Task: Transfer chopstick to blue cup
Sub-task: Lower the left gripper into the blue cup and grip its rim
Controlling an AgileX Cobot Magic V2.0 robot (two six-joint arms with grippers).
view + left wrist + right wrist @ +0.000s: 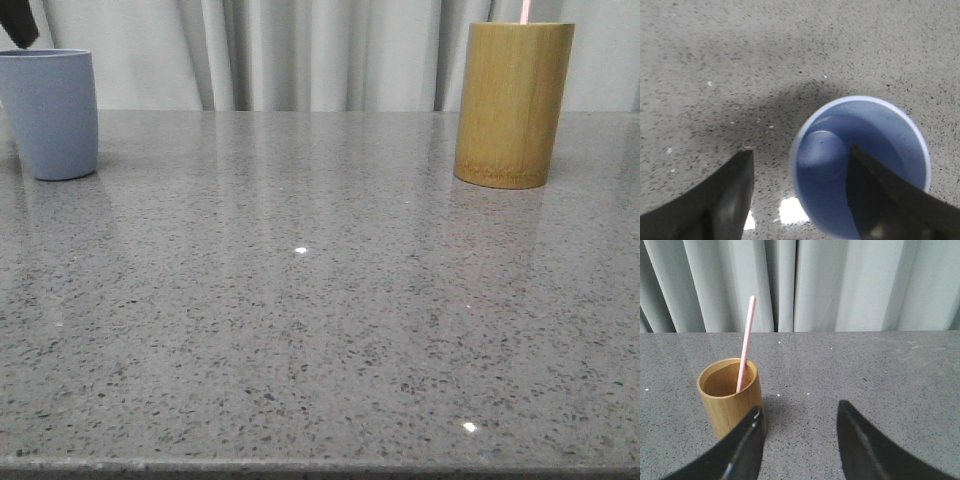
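Speckled grey stone counter lies bare up front. Far left, matte grey-blue tumbler; my left gripper hangs over it, jaws released, one finger inside the rim. Far right, tall bamboo cylinder holds a slender pale pink chopstick, leaning. Right gripper near it, jaws released, empty. Risk: a low approach could knock the cylinder over.

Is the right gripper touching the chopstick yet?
Apart. The right wrist view shows the open right gripper short of the bamboo cylinder, with the chopstick standing untouched inside.
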